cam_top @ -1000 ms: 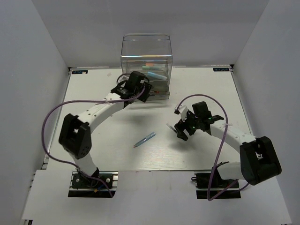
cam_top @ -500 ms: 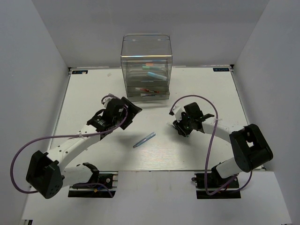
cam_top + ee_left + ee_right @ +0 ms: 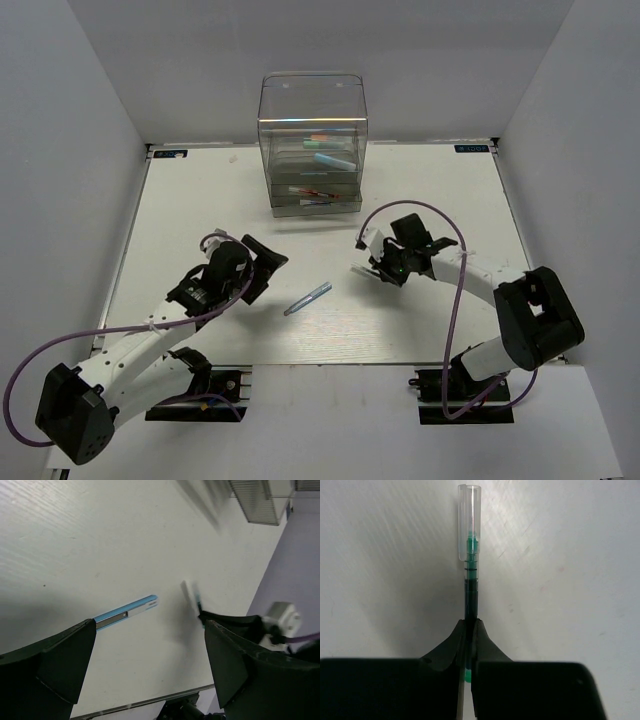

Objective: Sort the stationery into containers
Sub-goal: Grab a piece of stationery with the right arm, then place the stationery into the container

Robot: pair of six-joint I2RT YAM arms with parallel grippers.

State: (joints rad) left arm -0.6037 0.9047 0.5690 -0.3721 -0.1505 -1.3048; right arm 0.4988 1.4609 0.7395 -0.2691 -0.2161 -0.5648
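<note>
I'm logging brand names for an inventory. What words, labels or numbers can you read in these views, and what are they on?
Nothing readable.
Far-left corner label on the white table: too small to read.
Far-right corner label: too small to read.
Green pen with clear cap, silvery-blue pen, clear plastic drawer unit: no print visible.

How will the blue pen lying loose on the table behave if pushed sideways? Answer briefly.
The blue pen looks thin, straight and rigid, so it should stay stiff and feel light. Lying flat on the smooth table, it would probably roll or skid if nudged sideways. Its slimness may make pinching slippery.
</note>
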